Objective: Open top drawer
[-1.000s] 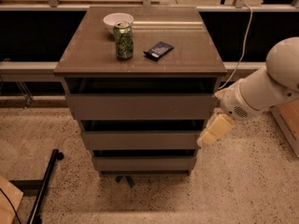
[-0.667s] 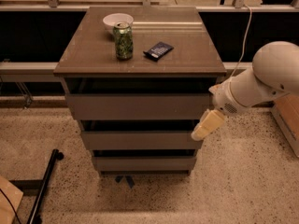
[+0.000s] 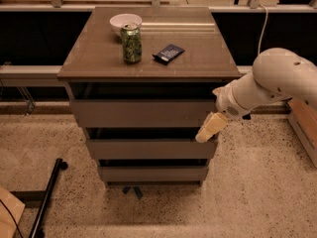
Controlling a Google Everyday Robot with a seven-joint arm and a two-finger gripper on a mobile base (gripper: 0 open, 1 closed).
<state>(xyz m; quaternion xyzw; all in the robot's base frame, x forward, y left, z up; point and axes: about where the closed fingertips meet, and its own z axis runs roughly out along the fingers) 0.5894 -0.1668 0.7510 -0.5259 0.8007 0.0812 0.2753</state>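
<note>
On the bench (image 3: 94,66) stand a white bowl (image 3: 125,21), a green can (image 3: 131,43) just before it and a dark packet (image 3: 168,53) to its right. The top drawer (image 3: 141,113) sits directly beneath. At its lower right corner hangs the pincer (image 3: 209,128), angled down-left; it is fully open, and any contact cannot be told

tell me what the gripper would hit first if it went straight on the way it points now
Probably the right end of the middle drawer front. The gripper slants down-left, its tip just under the top drawer. Depth is unclear, so it could pass in front.
</note>
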